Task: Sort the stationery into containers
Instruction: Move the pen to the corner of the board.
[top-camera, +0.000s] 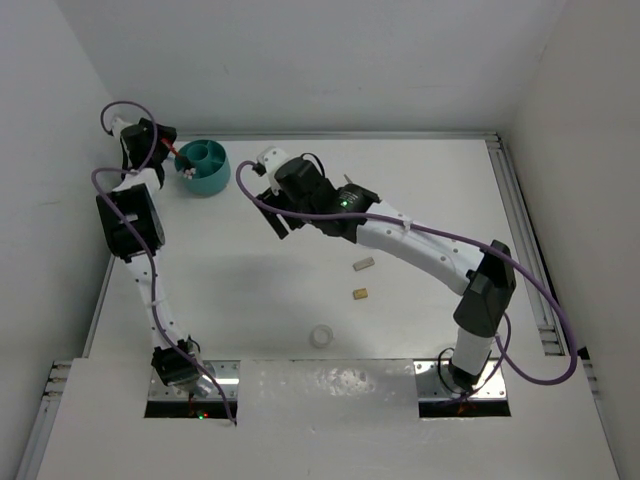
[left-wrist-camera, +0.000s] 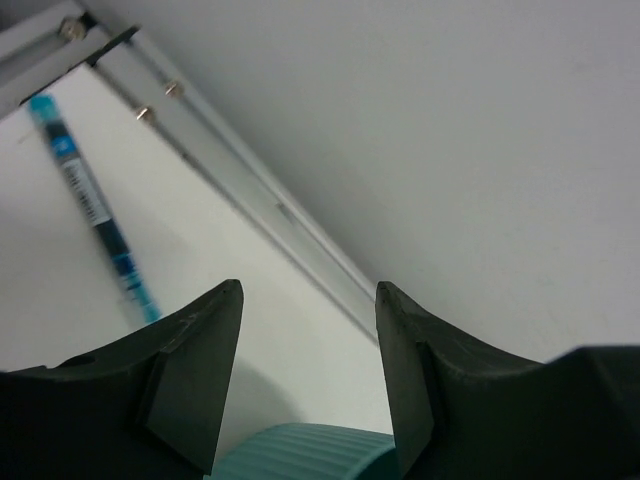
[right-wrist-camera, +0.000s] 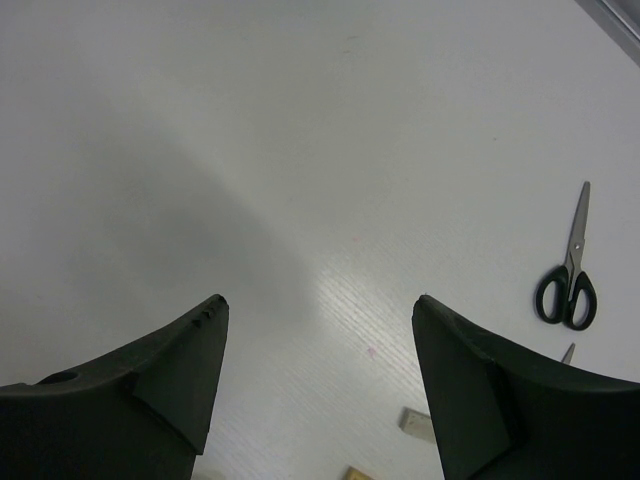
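Note:
The teal organiser cup (top-camera: 205, 165) stands at the back left, and its ribbed rim (left-wrist-camera: 310, 450) shows just below my left fingers. My left gripper (top-camera: 172, 152) is open and empty at the cup's left edge. A blue pen (left-wrist-camera: 95, 210) shows blurred in the left wrist view, near the back rail. My right gripper (top-camera: 277, 215) is open and empty above bare table, right of the cup. Black-handled scissors (right-wrist-camera: 568, 290) lie off to its right, with the tip of a second pair (right-wrist-camera: 567, 352) below. A white eraser (top-camera: 363, 265), a tan eraser (top-camera: 359, 294) and a white tape ring (top-camera: 321, 336) lie mid-table.
Metal rails run along the back edge (left-wrist-camera: 250, 190) and the right edge (top-camera: 520, 220) of the table. White walls close in behind and on both sides. Something red and white (top-camera: 182, 160) sticks out of the cup's left side.

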